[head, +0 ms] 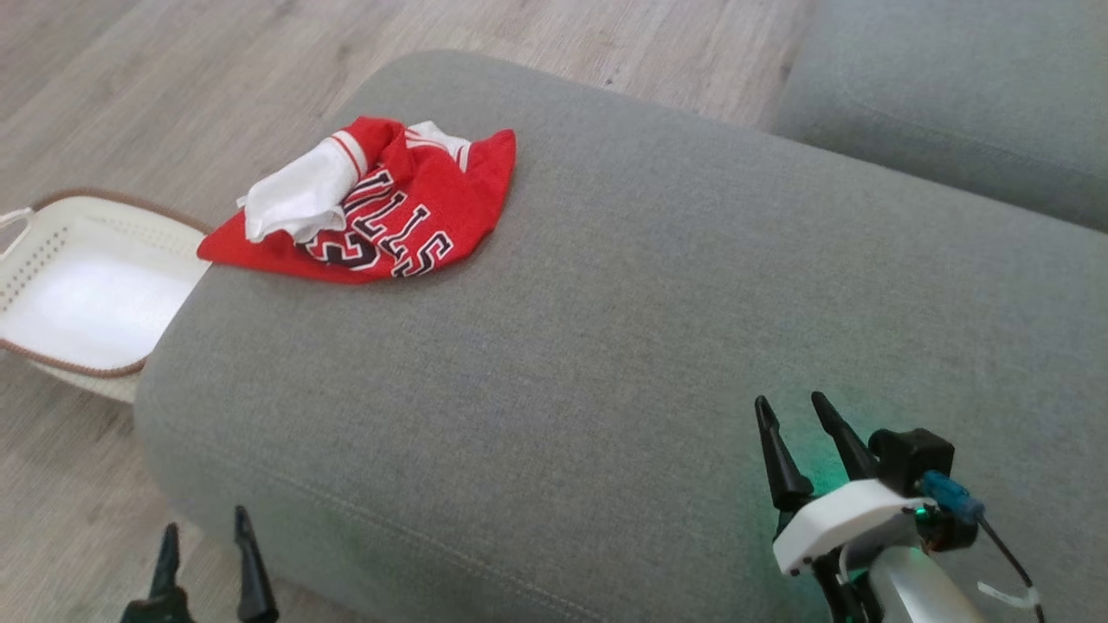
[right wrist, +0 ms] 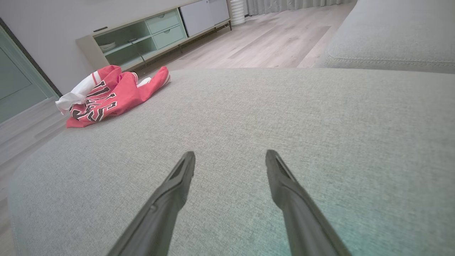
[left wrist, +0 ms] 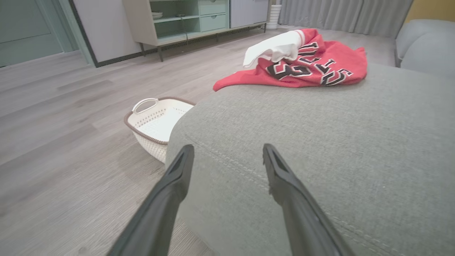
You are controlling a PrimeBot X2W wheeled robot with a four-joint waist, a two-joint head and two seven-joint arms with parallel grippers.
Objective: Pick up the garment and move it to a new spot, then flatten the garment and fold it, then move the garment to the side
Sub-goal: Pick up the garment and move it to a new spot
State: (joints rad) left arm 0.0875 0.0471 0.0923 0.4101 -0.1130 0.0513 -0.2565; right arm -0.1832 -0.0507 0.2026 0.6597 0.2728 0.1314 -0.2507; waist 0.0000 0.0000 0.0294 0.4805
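I have wood floor (head: 130, 78) running beyond the far and left edges of a wide grey sofa seat (head: 606, 329) that spreads ahead of both claws. A second grey cushion (head: 952, 95) sits far ahead and to the right of the right claw, with no floor showing between it and the seat. Both wrist views give me a low pale cabinet (left wrist: 185, 17) with green shelves and drawers against the far wall.

The red shirt (head: 407, 216), with a white sleeve and black-and-white lettering, lies crumpled at the seat's far left corner. That is well ahead of the left claw, and well ahead and to the left of the right one. A white basket (head: 52, 260) with a brown rim stands on the floor ahead and left of the left claw, just beside the seat. The left wrist view gives me its handle.

The right arm's pale forearm (head: 917, 588) comes up from the lower right. The right claw (head: 789, 401) hangs low over the seat, fingers pointing forward and spread wide, holding nothing, with a green glow on the fabric beside it. The left claw (head: 205, 520) points forward at the seat's near left corner, equally wide and holding nothing. In its own view one finger crosses the floor and the other crosses the seat.
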